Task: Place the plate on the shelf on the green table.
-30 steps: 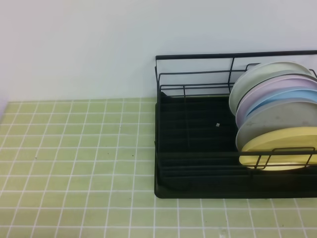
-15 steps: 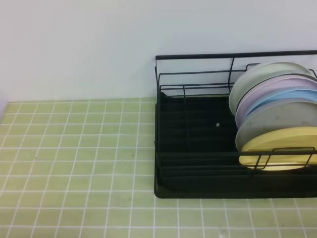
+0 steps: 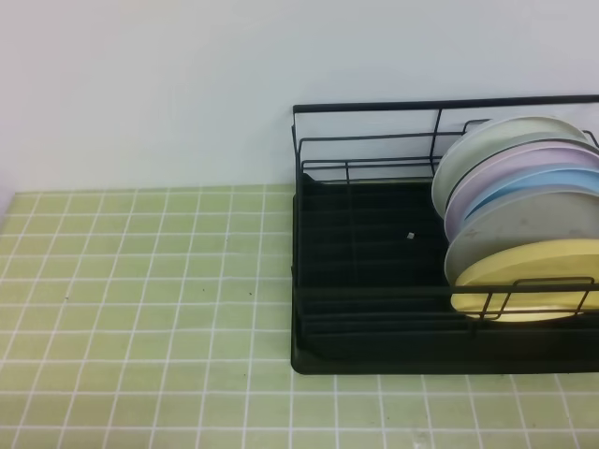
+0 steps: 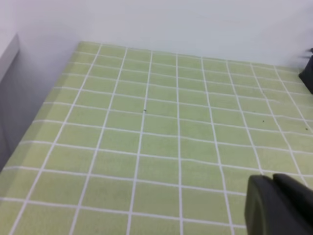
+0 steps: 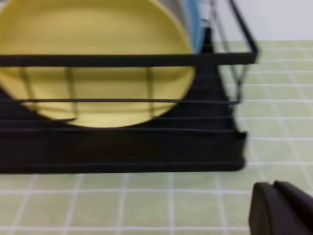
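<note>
The pale-yellow plate stands on edge at the front of a row of plates in the shelf, a black wire rack on the green table. In the right wrist view the plate fills the space behind the shelf's front rails. My right gripper is shut and empty, low over the tiles in front of the shelf's right end. My left gripper is shut and empty above bare tiles. Neither arm shows in the exterior view.
Behind the yellow plate stand a grey plate, a light-blue plate, a lilac plate and a white plate. The shelf's left half holds no plates. A white wall backs the table. A grey ledge borders the left.
</note>
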